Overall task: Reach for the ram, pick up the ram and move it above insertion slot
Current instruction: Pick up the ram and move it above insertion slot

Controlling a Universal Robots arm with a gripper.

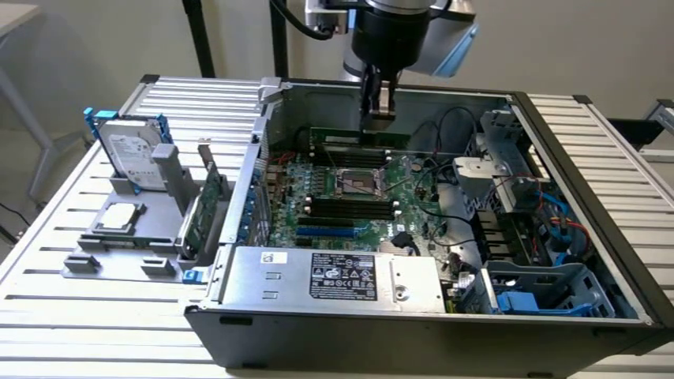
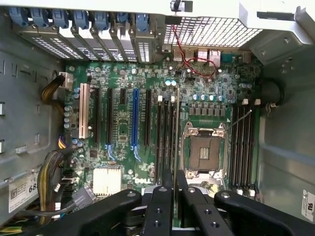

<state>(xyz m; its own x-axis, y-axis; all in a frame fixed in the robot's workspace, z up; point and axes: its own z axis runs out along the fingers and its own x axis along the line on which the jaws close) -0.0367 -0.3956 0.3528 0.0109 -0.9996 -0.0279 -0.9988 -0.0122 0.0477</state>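
My gripper (image 1: 377,114) reaches down into the open computer case and is shut on the ram (image 1: 353,139), a thin green stick held level by its top edge. The wrist view has the ram (image 2: 176,128) edge-on as a thin line between my black fingers (image 2: 162,196). It hangs over a bank of black insertion slots (image 2: 161,137) next to the silver processor socket (image 2: 204,152). In the exterior view these slots (image 1: 339,155) lie on the near side of the processor socket (image 1: 356,183). I cannot tell whether the ram touches a slot.
A second bank of memory slots (image 1: 342,207) lies on the socket's far side. Black cables (image 1: 443,126) and a metal drive cage (image 1: 506,158) crowd the exterior view's right. A power supply (image 1: 337,276) fills the front. Outside the case stand a hard drive (image 1: 135,150) and an expansion card (image 1: 211,201).
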